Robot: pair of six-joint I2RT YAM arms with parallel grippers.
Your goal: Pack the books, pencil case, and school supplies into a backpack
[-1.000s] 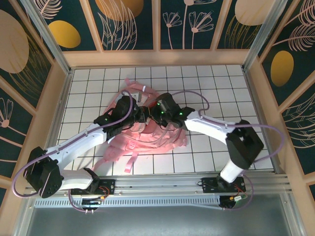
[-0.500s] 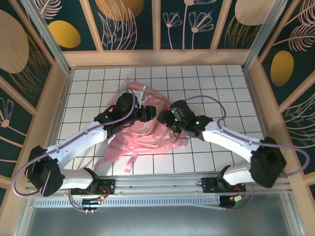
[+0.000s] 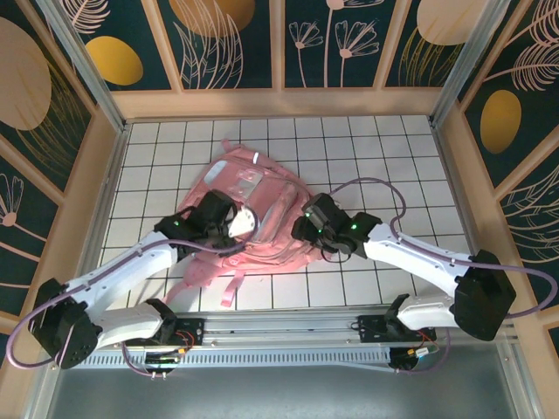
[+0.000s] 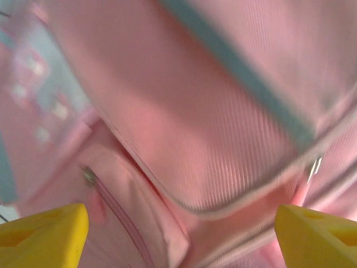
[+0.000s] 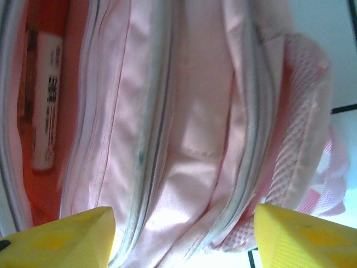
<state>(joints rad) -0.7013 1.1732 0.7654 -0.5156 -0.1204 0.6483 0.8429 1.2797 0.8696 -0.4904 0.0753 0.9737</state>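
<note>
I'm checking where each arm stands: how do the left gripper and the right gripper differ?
The left gripper hangs over the backpack's left side, the right gripper over its right edge. The left gripper faces closed pink fabric with a zip; the right gripper faces an open pocket with a white printed item inside. Both are open and hold nothing.
</note>
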